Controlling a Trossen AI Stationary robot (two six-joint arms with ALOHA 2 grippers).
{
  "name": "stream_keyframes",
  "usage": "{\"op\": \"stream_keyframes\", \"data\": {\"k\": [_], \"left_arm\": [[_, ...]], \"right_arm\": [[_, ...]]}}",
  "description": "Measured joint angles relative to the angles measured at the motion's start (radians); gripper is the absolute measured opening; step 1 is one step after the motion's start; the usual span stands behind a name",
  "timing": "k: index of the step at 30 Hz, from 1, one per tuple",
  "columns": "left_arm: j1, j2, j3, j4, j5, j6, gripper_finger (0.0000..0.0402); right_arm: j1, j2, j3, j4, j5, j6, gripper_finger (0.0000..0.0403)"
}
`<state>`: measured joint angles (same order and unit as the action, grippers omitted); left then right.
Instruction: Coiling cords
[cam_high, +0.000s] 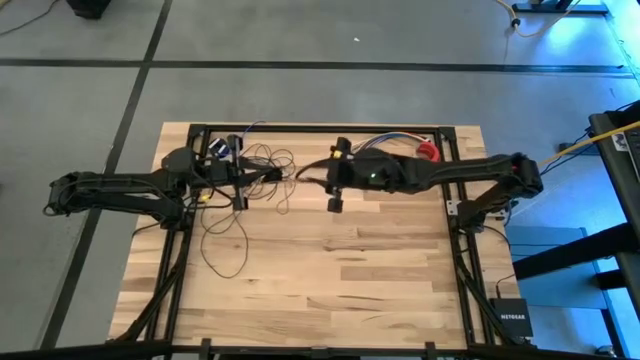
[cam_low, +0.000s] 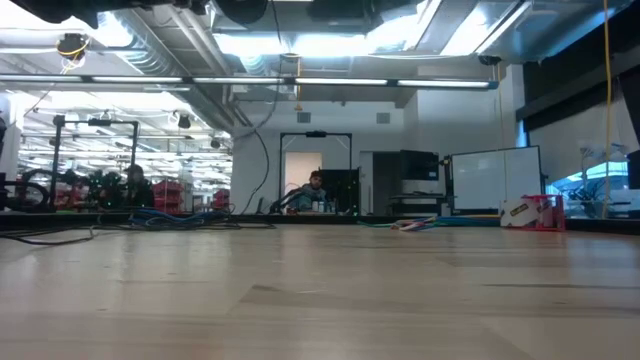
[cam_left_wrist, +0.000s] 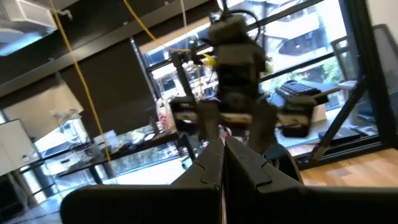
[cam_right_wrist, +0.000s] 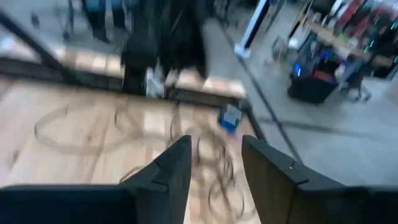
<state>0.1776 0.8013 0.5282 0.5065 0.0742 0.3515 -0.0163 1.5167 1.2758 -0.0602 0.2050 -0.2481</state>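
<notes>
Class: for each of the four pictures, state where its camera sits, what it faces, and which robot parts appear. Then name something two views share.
High: overhead, straight down on table; both arms, cord.
Low: table height, level across the wood into the room; no arm clearly shows.
Left wrist: on left arm, faces right arm; own fingers shut.
Right wrist: on right arm, looks down on cord; own fingers apart.
Shared: cord loops in high and right wrist views.

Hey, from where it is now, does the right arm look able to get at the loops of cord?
Probably yes: the right gripper has its jaws open, facing the cords, with nothing between them.
</notes>
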Motion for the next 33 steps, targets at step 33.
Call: {"op": "stream_keyframes", "data": {"k": [33], "left_arm": [[-0.001, 0.000, 0.000, 0.016, 0.082, -0.003, 0.0001]], "right_arm": [[-0.051, 0.222, 0.002, 0.705, -0.308, 0.034, 0.0143]]}}
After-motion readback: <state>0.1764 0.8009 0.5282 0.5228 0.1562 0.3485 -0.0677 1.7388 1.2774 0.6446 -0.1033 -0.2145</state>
